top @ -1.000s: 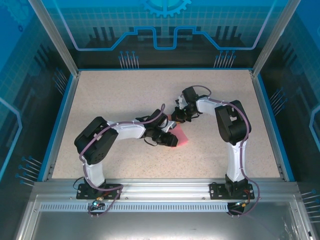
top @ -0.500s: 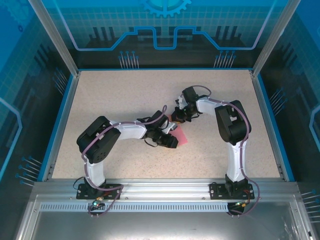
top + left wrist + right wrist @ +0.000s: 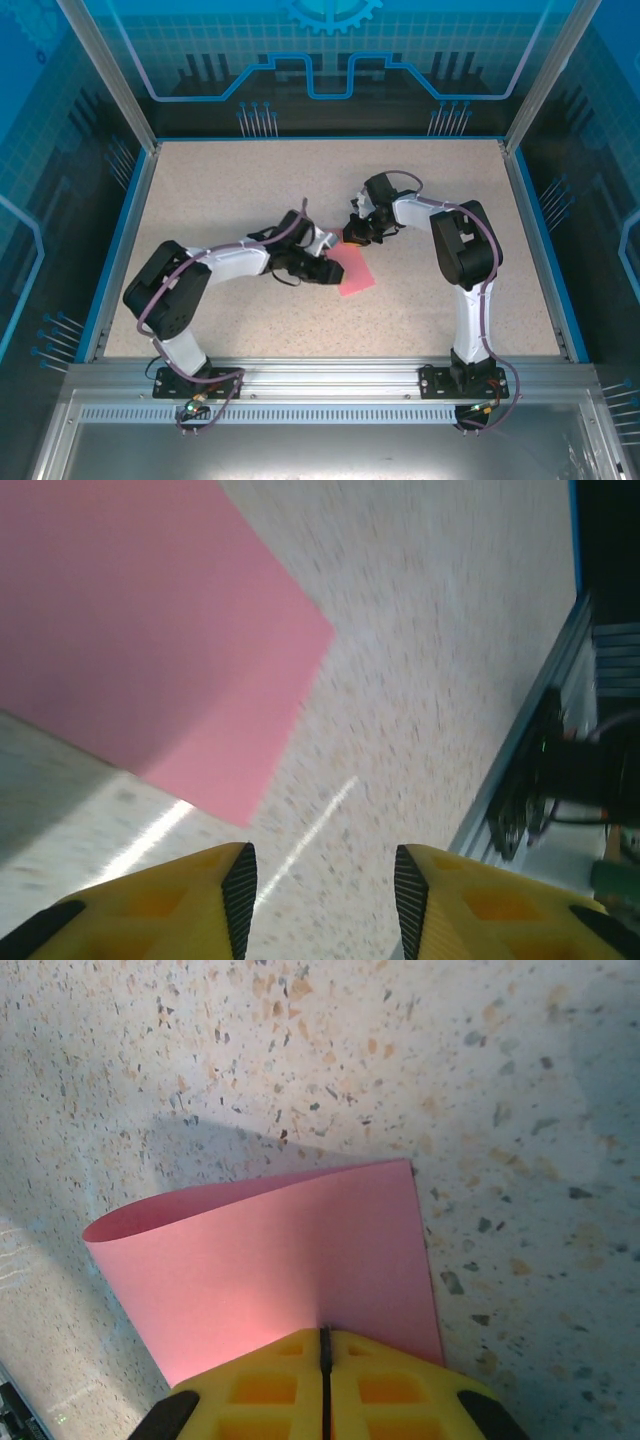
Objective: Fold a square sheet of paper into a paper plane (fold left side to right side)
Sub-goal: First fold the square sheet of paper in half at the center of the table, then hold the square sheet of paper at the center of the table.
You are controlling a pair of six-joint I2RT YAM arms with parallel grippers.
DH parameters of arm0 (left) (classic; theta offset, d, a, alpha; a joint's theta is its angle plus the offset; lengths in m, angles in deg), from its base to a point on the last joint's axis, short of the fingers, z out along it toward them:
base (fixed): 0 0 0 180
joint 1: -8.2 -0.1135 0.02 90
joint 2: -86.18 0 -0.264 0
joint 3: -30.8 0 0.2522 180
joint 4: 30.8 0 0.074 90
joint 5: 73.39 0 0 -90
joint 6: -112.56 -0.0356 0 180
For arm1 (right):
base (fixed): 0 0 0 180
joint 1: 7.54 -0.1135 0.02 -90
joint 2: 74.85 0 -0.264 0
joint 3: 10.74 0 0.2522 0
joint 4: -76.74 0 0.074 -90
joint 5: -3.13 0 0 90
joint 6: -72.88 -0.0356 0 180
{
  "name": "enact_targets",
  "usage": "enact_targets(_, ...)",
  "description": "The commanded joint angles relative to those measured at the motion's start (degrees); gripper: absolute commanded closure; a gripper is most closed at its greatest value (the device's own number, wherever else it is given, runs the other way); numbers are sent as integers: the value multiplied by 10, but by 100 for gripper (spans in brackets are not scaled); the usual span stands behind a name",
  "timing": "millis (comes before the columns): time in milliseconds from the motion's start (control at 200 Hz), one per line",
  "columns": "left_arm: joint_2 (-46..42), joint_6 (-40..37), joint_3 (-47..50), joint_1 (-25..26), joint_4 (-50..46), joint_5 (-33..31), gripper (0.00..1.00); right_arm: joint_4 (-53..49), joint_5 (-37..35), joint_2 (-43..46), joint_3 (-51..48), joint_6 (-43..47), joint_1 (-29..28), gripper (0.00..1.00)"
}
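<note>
Left arm has drawn back toward the left since a second ago, so the left end effector [image 3: 320,271] is off the thin pink sheet of paper [image 3: 355,273] and more of the sheet is uncovered. Its yellow fingers stand moderately apart with nothing between them, and the wrist view shows the sheet's corner lying just beyond them on the speckled surface [image 3: 230,190]. The right end effector [image 3: 356,232] has not shifted. Its fingers are closed tight, and the wrist view shows them pinching the sheet's far end. The sheet sits near mid-surface, slightly right of centre, between the two end effectors. From the right wrist the sheet [image 3: 280,1260] reads as doubled over, with a rounded, uncreased loop along one side. Judgement: the left-to-right fold is laid over but not pressed flat. With the left side let go, the loop may spring open unless it is creased next.
</note>
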Motion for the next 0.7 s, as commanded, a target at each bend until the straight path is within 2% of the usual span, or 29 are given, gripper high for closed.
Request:
enact_targets(0, 35, 6, -37, -24, 13, 8, 57, -8, -40, -4, -18, -8, 6, 92)
enact_targets(185, 114, 15, -98, -24, 17, 0, 58, 5, -28, -2, -22, -11, 5, 91)
enact_targets(500, 159, 23, -100, -19, 10, -24, 58, 41, 7, 15, -27, -15, 5, 90)
enact_targets(620, 159, 25, -86, -19, -2, -43, 58, 57, 12, 43, -26, -10, 8, 87)
enact_targets(695, 160, 31, -76, -19, 2, -48, 58, 61, 9, 71, -29, -6, 16, 81)
